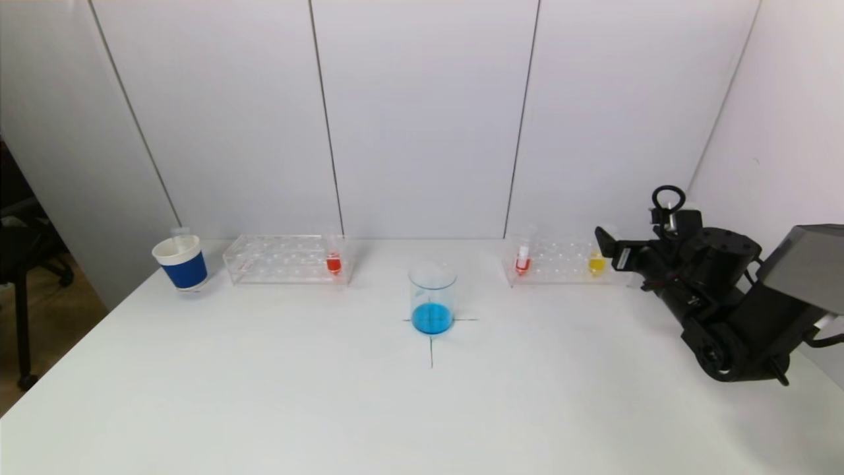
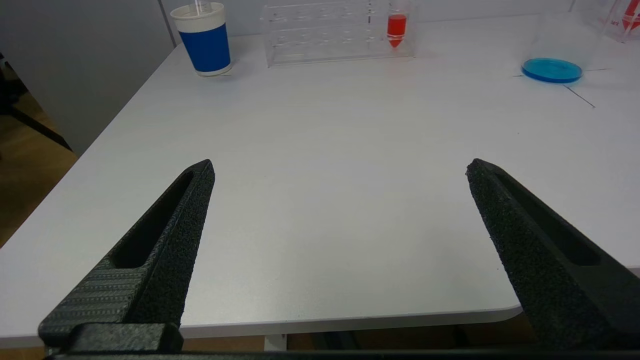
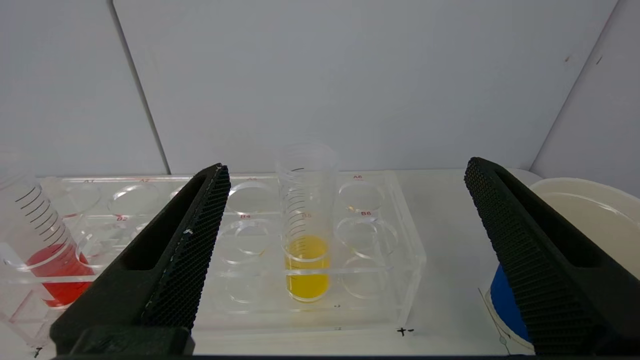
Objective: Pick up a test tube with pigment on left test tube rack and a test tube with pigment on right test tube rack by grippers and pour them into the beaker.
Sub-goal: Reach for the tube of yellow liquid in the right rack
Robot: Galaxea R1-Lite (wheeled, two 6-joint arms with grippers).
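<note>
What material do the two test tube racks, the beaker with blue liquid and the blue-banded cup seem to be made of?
Left test tube rack and right test tube rack: probably clear glossy acrylic; holes and table show through. Beaker with blue liquid: clear glass or plastic, undecidable. Blue-banded cup: likely matte paper, opaque white rim.

- Pale grey wall panels (image 1: 422, 112) split by dark vertical seams.
- White surface (image 1: 264, 396) runs to them.
- Brown floor (image 1: 46, 316) and dark chair legs (image 1: 23, 330) alongside.
</note>
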